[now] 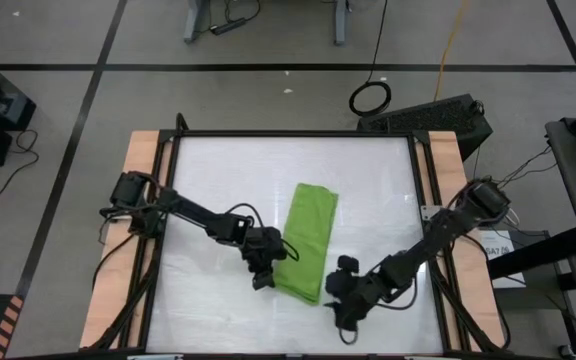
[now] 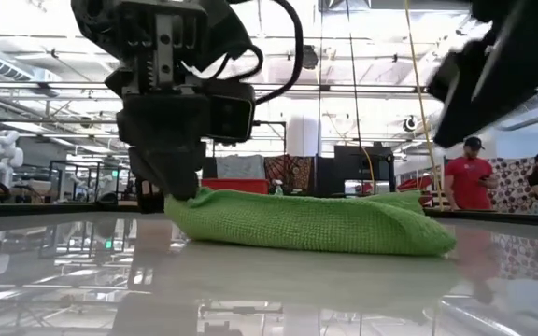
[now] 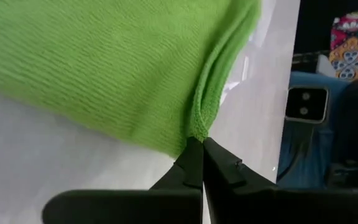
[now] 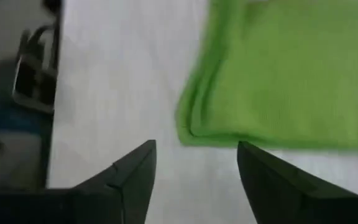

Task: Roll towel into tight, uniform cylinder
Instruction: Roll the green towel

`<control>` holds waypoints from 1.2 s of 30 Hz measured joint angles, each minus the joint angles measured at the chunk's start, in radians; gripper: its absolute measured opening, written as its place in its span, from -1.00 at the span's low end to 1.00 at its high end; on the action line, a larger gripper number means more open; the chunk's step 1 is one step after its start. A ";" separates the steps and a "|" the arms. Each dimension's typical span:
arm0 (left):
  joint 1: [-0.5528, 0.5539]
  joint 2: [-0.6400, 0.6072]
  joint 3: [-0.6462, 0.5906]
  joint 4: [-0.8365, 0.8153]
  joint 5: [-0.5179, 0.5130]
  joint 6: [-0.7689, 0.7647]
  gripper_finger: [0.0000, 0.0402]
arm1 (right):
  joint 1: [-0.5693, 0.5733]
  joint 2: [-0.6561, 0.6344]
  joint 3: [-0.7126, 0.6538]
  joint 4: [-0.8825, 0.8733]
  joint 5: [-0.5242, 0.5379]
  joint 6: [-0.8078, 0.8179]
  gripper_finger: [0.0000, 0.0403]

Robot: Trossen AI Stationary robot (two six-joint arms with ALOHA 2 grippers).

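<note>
The lime-green towel [image 1: 308,238] lies folded into a long strip on the white table top [image 1: 218,180], its length running from near to far. My left gripper [image 1: 266,270] is shut at the towel's near left corner. In the low view this gripper [image 2: 169,187] stands at the towel's [image 2: 306,222] left end. My right gripper [image 1: 341,268] is open and empty, just off the towel's near right corner [image 4: 188,127]. Its fingers [image 4: 135,171] stand clear of the cloth. My left gripper pinches the tip of the towel's near left corner [image 3: 197,129] between its two shut fingertips [image 3: 191,155], where folded edges meet. The fingers slant down from the table's left. That corner [image 2: 192,198] sits slightly raised, and the rest of the towel lies on the table.
The table's black frame and wooden side rails [image 1: 143,170] border the white top. Bare table top lies to the left and far side of the towel. In the low view, people [image 2: 465,182] stand in the room beyond the table.
</note>
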 joint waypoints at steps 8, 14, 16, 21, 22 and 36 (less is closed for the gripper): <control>0.050 0.063 0.002 0.025 0.056 -0.037 -1.00 | 0.023 0.040 -0.001 -0.007 0.005 -0.345 -0.06; 0.068 0.086 0.006 0.048 0.089 -0.078 -1.00 | 0.022 0.062 -0.001 0.079 0.020 -0.495 -0.20; 0.074 0.086 0.006 0.047 0.089 -0.084 -1.00 | 0.022 0.062 -0.001 0.073 0.039 -0.536 -0.24; 0.084 0.088 0.005 0.043 0.091 -0.092 -1.00 | 0.025 0.067 -0.001 0.075 0.003 -0.686 -0.30; 0.084 0.088 0.005 0.043 0.090 -0.097 -1.00 | 0.026 0.069 -0.001 0.077 -0.012 -0.721 -0.30; 0.094 0.091 0.002 0.028 0.068 -0.139 -1.00 | -0.015 0.147 -0.001 0.251 -0.070 -1.050 -0.29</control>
